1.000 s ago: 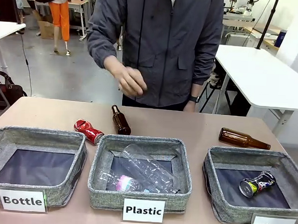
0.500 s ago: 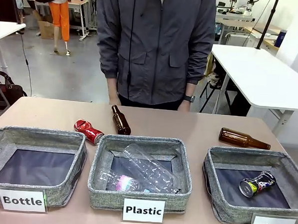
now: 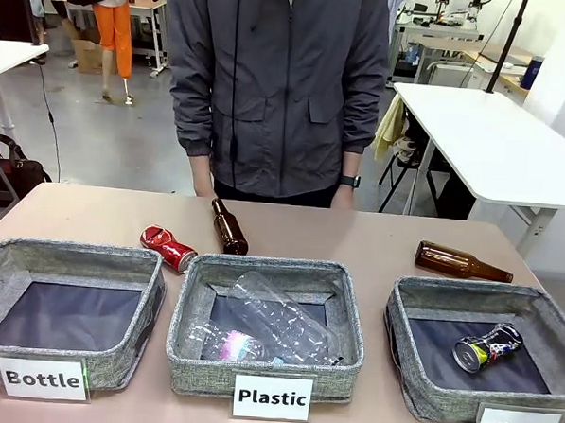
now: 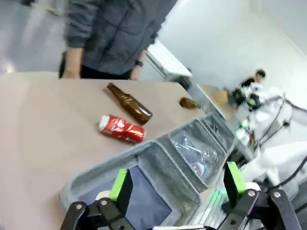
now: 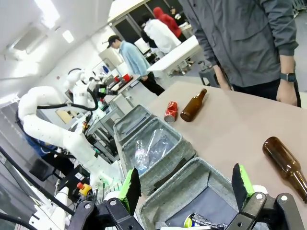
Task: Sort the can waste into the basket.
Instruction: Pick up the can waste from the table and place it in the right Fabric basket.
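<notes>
Both my claws hang open and empty: left claw point(image 4: 177, 184), right claw point(image 5: 186, 184). Nearest, the Can basket point(image 3: 424, 397) already holds a printed can point(image 3: 487, 347). Beyond the Bottle basket point(image 3: 72, 249) the red can point(image 3: 168, 248) lies flat on the bench point(image 3: 338, 238), just beside a brown bottle point(image 3: 230, 226), long axis running far-left to near-right. Light, thin, slick, I'd judge; I'd pinch across its crushed waist.

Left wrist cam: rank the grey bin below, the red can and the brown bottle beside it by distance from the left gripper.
1. Grey bin, directly under the left gripper.
2. Red can, on the table just past the bin's rim.
3. Brown bottle, beyond the can, toward the person.
</notes>
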Available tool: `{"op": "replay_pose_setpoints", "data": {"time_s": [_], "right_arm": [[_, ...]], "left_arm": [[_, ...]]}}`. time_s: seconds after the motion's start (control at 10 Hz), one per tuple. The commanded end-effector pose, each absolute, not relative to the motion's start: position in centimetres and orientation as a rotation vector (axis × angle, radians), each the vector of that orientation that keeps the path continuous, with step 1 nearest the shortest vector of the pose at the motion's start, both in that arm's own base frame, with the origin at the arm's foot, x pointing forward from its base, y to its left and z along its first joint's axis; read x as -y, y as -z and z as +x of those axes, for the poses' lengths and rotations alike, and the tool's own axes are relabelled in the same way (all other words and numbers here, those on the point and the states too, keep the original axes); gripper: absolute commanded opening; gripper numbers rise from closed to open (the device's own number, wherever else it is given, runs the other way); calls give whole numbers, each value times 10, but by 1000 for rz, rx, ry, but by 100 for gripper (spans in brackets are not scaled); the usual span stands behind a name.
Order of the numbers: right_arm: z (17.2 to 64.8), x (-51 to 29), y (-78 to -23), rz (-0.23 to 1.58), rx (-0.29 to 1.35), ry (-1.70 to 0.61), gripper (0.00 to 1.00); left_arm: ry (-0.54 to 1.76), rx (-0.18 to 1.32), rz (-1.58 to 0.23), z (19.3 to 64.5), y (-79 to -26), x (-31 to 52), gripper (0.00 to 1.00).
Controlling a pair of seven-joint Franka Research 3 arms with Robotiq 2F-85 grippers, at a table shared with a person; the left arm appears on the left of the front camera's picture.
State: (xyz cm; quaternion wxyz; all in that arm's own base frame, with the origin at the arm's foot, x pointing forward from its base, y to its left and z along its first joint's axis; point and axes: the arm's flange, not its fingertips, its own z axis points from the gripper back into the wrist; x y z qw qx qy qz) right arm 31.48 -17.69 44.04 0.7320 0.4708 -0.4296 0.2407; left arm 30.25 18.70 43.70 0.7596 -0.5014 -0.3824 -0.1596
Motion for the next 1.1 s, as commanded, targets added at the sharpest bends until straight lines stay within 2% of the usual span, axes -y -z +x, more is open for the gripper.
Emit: {"op": "replay_pose_setpoints", "data": {"time_s": [0.0, 0.1, 0.3, 0.5, 0.7, 0.8, 0.9, 1.0], "right_arm": [[316, 176, -444, 1046, 971, -522, 100], [316, 176, -444, 1046, 971, -522, 100], [316, 176, -444, 1046, 971, -522, 100], [316, 176, -444, 1046, 971, -522, 100], [316, 176, -444, 1046, 971, -522, 100], [316, 176, -444, 1046, 971, -522, 100], [316, 176, -444, 1046, 971, -522, 100], [316, 176, -444, 1046, 971, -522, 100]], "left_arm": [[616, 783, -969, 340, -478, -140, 100], [767, 721, -896, 352, -493, -108, 100], [1088, 600, -629, 367, -504, -31, 100], [1370, 442, -243, 377, -487, 29, 100], [1510, 491, 59, 368, -456, 69, 100], [1512, 601, -17, 361, -452, 82, 100], [1417, 401, -265, 377, -481, 70, 100], [1417, 401, -265, 377, -481, 70, 100]]}}
